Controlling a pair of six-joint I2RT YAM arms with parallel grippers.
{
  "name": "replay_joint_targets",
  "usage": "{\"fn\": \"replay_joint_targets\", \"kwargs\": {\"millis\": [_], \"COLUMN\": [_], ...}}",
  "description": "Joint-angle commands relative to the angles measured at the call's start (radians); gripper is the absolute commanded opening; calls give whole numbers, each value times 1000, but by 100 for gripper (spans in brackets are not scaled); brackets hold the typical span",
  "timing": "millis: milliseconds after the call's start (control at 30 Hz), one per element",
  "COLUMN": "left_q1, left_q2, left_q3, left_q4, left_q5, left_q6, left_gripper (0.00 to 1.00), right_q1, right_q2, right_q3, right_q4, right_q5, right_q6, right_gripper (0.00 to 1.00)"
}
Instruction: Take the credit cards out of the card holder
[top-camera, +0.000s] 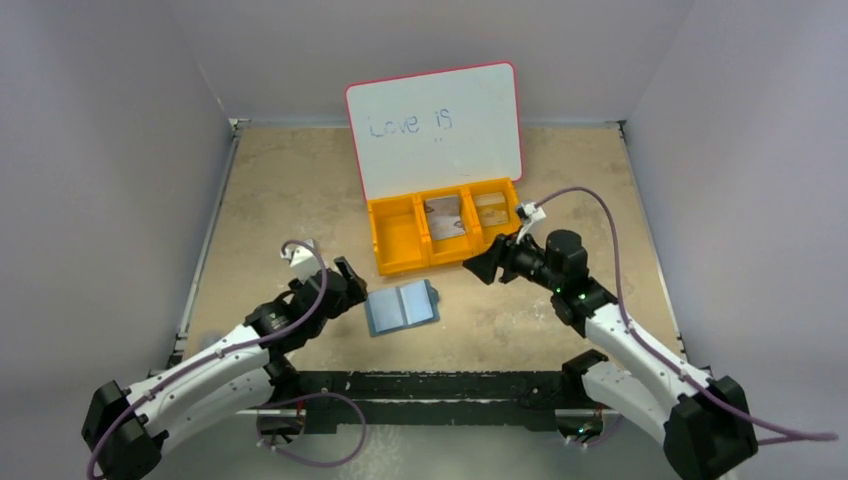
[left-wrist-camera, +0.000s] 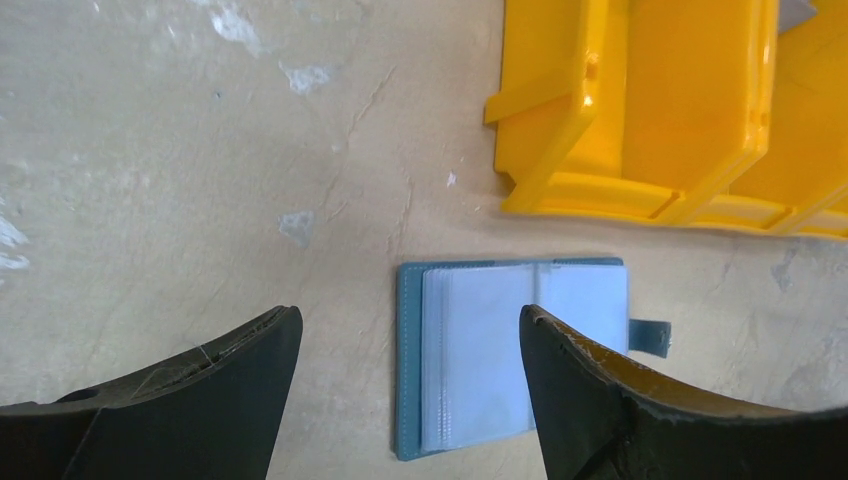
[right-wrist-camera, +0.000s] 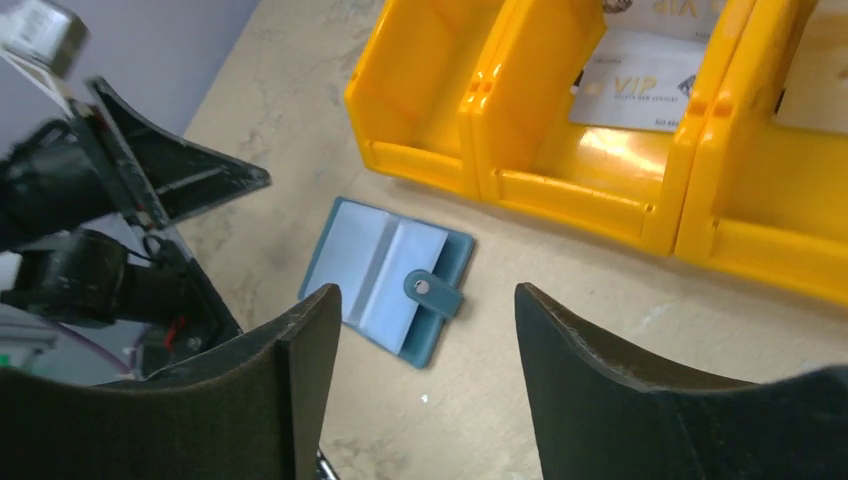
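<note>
Now | left gripper (left-wrist-camera: 408, 322), right gripper (right-wrist-camera: 428, 295): spread wide, empty | teal bifold card holder (left-wrist-camera: 480, 360) ahead of both | silver "VIP" credit cards (right-wrist-camera: 635, 85) beyond right.

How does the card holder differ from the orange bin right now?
The card holder is teal, flat and small; the orange bin is wider, with raised walls. The card holder's sleeves look empty; the bin's middle and right compartments hold cards. Both sit on the table.
</note>
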Motion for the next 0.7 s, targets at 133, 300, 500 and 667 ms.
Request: {"fn": "replay_joint_targets", "kwargs": {"millis": [133, 300, 500, 667], "left_q1": [5, 4, 2, 3], "left_q2": [60, 119, 153, 163], "left_q3": [-59, 33, 264, 447], "left_q4": [154, 95, -105, -234], "left_q5": [87, -2, -235, -373], "left_q6": [-110, -91, -33, 32], "left_gripper": [80, 80, 81, 81], "right_q1": [-1, -1, -1, 0], "right_q2": [-137, -167, -210, -263], "right_q3": [-62, -25, 174, 262], "right_q4": [-103, -189, -409, -459], "right_q5": [190, 335, 707, 863], "right_q6": [218, 235, 121, 54], "right_gripper": [73, 82, 94, 97]}}
